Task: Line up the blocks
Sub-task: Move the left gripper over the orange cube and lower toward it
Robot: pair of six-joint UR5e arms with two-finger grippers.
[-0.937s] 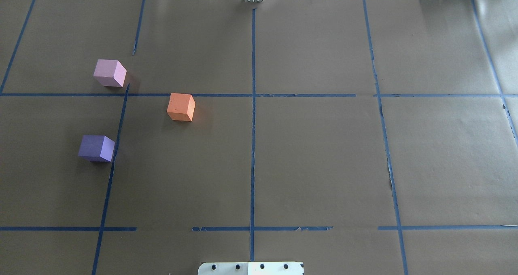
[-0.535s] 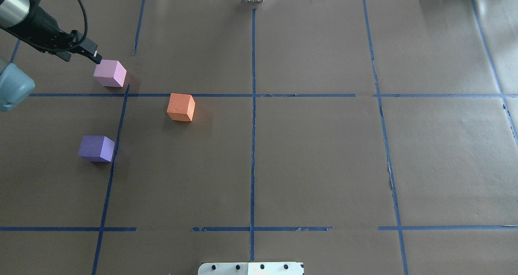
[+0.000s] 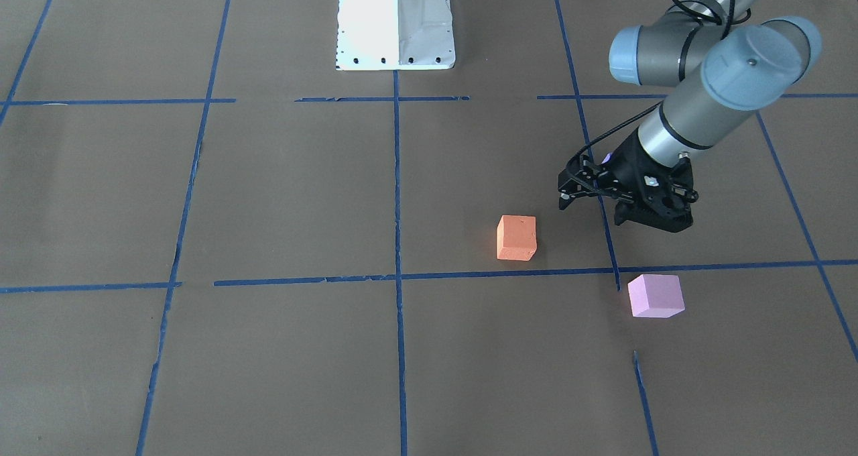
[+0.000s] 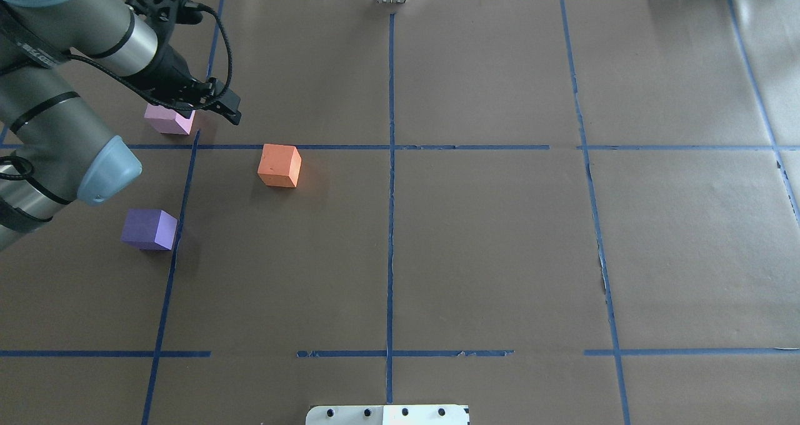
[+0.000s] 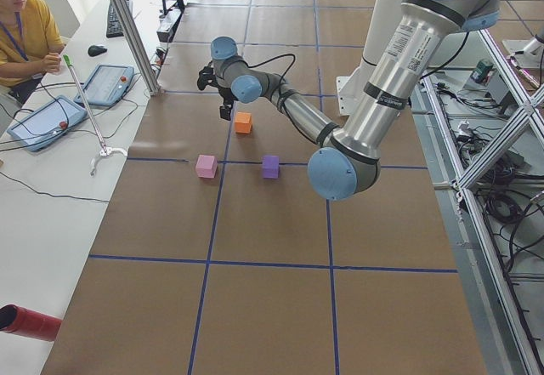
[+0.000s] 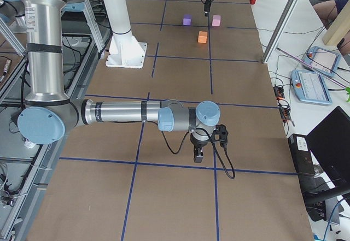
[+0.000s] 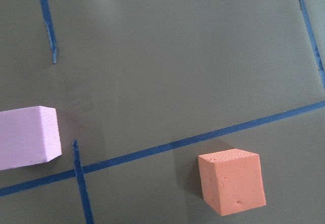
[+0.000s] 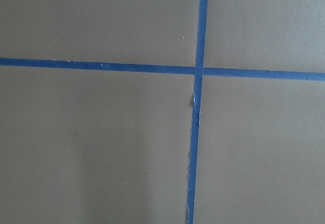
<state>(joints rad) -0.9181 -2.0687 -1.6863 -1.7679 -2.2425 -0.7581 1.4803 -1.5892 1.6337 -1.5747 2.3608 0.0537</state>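
Three cubes sit on the brown table cover. The orange block point(image 4: 279, 165) lies nearest the middle and also shows in the left wrist view point(image 7: 232, 181). The pale pink block point(image 4: 167, 120) is partly covered by my left arm; the front-facing view shows it whole point(image 3: 655, 295). The violet block point(image 4: 149, 229) sits nearer the robot, on the left. My left gripper point(image 4: 232, 114) hovers above the table between the pink and orange blocks, is open and holds nothing. My right gripper point(image 6: 199, 156) hangs over bare table far from the blocks; I cannot tell its state.
Blue tape lines point(image 4: 390, 162) divide the table into squares. The white robot base plate point(image 3: 395, 20) stands at the robot's edge. An operator point(image 5: 21, 35) sits beyond the far edge beside tablets, and a metal post point(image 5: 127, 26) stands there.
My left arm has come in from the left, passed over the pink block and moved right toward the orange block. The three blocks have not moved.
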